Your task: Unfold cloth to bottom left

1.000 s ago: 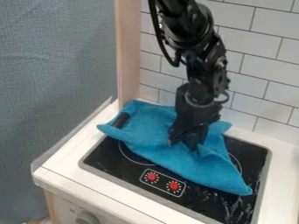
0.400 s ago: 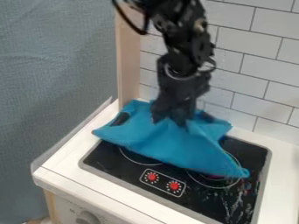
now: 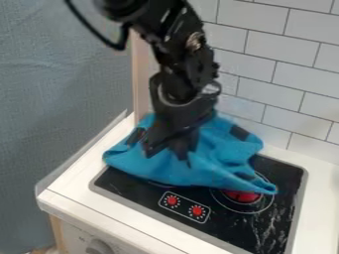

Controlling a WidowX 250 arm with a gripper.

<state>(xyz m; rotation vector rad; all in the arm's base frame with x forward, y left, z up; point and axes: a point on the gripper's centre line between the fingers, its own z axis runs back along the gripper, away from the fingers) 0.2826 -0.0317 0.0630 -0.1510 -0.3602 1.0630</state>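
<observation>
Lead: Your hand [image 3: 177, 153] was closed on the cloth [image 3: 218, 166], about mid-span, with folds running out from the pinch.

Operator: Where was the cloth?

Lead: Bunched over the back and left of the black cooktop [image 3: 132, 184], left edge just over the rim. A narrow tail ran right, onto the red burner mark [image 3: 243, 196] behind the red dials [image 3: 197, 211].

Operator: So which step was I on?

Lead: Mid-unfold, I'd judge. You had the grip, but the cloth wasn't spread to bottom left.

Operator: What did the next move call for?

Lead: A low pull toward the white worktop's [image 3: 66, 194] front left corner, then a release once it lay flat. The risk was too much lift: you'd have dragged the whole bundle, folds included.
</observation>
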